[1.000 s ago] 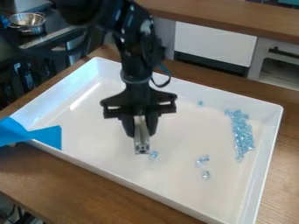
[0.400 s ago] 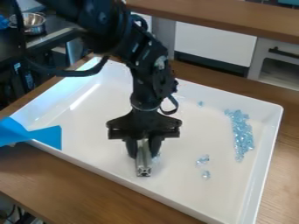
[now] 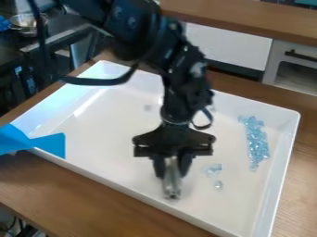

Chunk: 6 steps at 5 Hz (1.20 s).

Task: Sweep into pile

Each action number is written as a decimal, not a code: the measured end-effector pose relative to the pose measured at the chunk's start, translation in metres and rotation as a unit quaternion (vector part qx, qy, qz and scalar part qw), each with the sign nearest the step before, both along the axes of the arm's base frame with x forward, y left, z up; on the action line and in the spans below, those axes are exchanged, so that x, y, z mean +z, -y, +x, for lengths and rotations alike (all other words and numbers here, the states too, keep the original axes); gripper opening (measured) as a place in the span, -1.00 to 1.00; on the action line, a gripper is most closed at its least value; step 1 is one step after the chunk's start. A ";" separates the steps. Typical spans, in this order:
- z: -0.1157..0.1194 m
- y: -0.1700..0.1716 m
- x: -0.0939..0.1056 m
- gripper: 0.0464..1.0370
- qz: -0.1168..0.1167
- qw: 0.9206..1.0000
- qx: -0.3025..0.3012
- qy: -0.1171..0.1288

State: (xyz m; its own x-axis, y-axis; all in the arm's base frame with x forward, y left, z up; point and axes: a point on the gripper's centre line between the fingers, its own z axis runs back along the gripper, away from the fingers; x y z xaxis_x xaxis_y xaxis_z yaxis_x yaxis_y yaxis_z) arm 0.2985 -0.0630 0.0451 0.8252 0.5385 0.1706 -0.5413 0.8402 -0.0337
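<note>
Blue crystals, too bunched to count singly: one long pile [image 3: 257, 141] inside the white tray [image 3: 123, 182] along its right-hand wall as viewed, one small clump [image 3: 212, 170] between that pile and the gripper [image 3: 172, 172], one lone crystal [image 3: 218, 184] just beside the clump, tray's near side. One gripper over the tray's near half, clenched on one metal bar [image 3: 171, 189] that points down; one blue sheet [image 3: 46, 143] over the tray's left edge, one metal pot [image 3: 25, 23] well beyond it. Against the earlier frame, gripper and bar have shifted rightward across the tray; long pile unchanged.
</note>
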 end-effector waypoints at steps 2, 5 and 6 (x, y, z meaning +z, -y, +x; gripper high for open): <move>0.015 0.038 0.002 -0.33 -0.003 1.000 0.002 0.021; 0.064 0.058 -0.007 -0.33 0.010 0.996 0.073 0.045; 0.084 0.064 -0.003 -0.33 -0.005 0.993 0.110 0.038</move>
